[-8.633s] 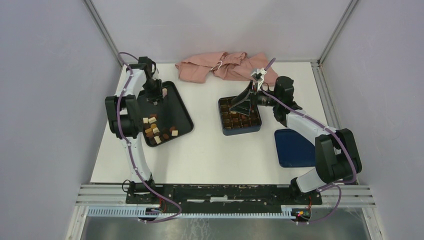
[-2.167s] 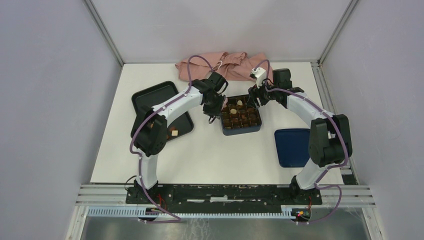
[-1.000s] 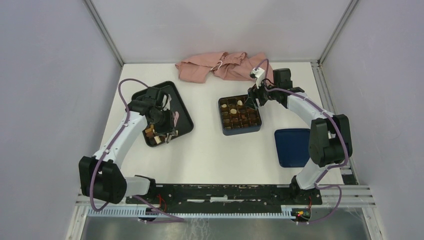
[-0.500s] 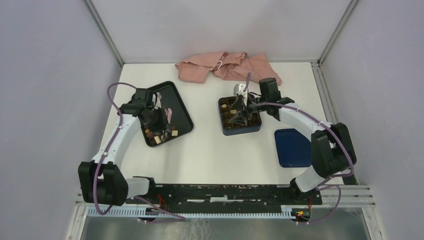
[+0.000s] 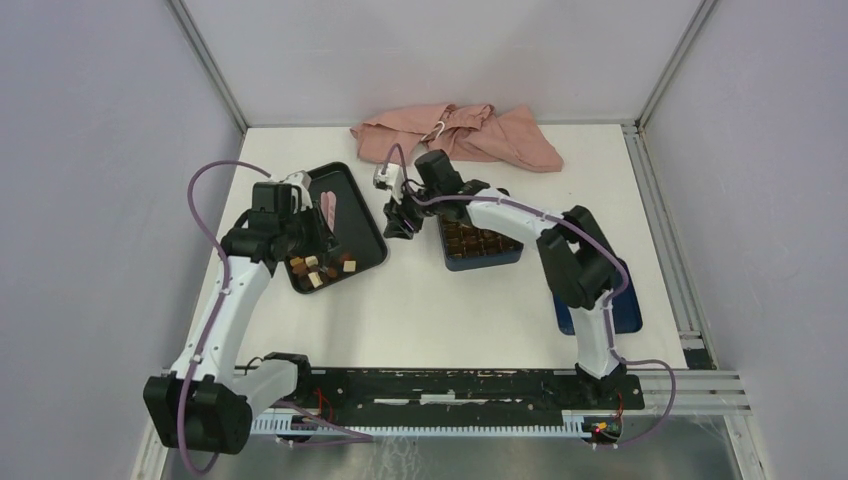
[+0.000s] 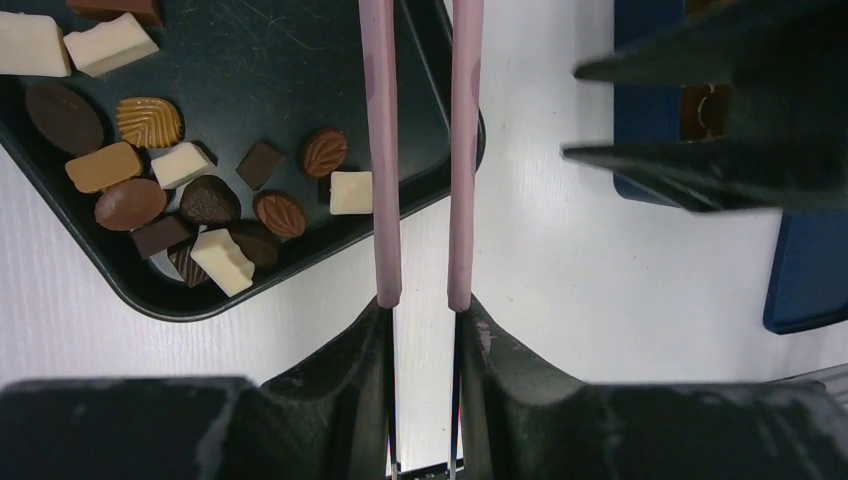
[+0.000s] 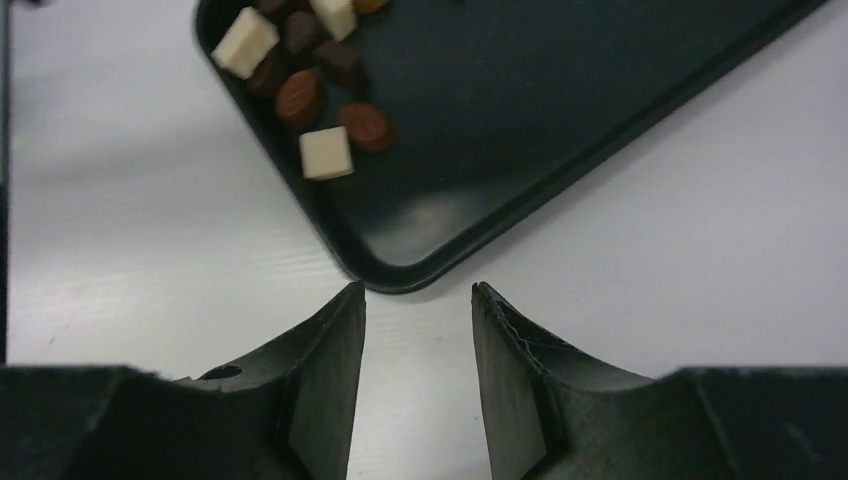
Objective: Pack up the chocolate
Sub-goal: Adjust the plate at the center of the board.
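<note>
Chocolate (image 6: 210, 200) unmoved; right gripper (image 7: 418, 295) now beside tray (image 7: 560, 80), seemingly empty

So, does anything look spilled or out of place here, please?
Nothing is spilled: the loose chocolates lie inside the black tray, which sits askew. The only stray thing is a crumpled pink cloth at the back of the table.

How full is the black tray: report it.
Partly full: chocolates cluster toward one end of the black tray; the rest of its floor is bare.
</note>
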Available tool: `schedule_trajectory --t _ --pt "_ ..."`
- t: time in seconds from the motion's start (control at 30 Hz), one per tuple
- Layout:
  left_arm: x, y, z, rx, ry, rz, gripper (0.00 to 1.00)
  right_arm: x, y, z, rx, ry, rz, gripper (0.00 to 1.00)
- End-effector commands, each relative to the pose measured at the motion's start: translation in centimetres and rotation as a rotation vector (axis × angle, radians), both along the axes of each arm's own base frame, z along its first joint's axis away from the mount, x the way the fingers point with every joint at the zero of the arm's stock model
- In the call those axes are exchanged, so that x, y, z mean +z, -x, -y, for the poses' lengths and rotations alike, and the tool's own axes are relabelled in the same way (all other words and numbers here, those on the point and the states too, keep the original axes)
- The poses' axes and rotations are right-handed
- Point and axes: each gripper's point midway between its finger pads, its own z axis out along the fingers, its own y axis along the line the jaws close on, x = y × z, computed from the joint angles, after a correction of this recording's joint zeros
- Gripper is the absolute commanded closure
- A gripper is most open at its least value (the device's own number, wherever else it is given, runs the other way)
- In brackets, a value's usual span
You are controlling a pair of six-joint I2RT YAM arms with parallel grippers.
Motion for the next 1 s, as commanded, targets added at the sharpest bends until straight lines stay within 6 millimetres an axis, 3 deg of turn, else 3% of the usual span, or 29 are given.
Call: schedule_trajectory --t 0.0,0.1,0.2,0.47,0.63,0.8,0.97 --pt "2.0 0.2 0.0 0.022 0.030 0.099 0.67 -1.8 -4.7 -1.0 -0.346 0.091 -0.138 0.48" --pt "2.4 0.8 0.1 0.018 0.038 0.118 0.67 -3.0 -6.4 -1.0 -0.526 0.065 -0.200 0.44" --pt "2.8 1.2 0.1 0.023 0.046 0.134 0.67 -3.9 -6.9 -1.9 -0.569 0.065 -0.223 0.45" --pt "3.3 1.9 -0.2 0.031 0.032 0.146 0.67 -7.2 -5.5 -4.5 -0.528 0.056 -0.410 0.50" --pt "3.4 2.1 -0.2 0.030 0.032 0.145 0.67 -8.1 -5.1 -4.4 -0.525 0.069 -0.438 0.54" --pt "2.7 2.2 -0.3 0.025 0.027 0.122 0.67 -8.8 -4.8 -4.0 -0.549 0.082 -0.449 0.65" --pt "2.3 2.3 -0.2 0.019 0.028 0.112 0.67 -7.8 -7.0 -2.3 -0.653 0.106 -0.335 0.75"
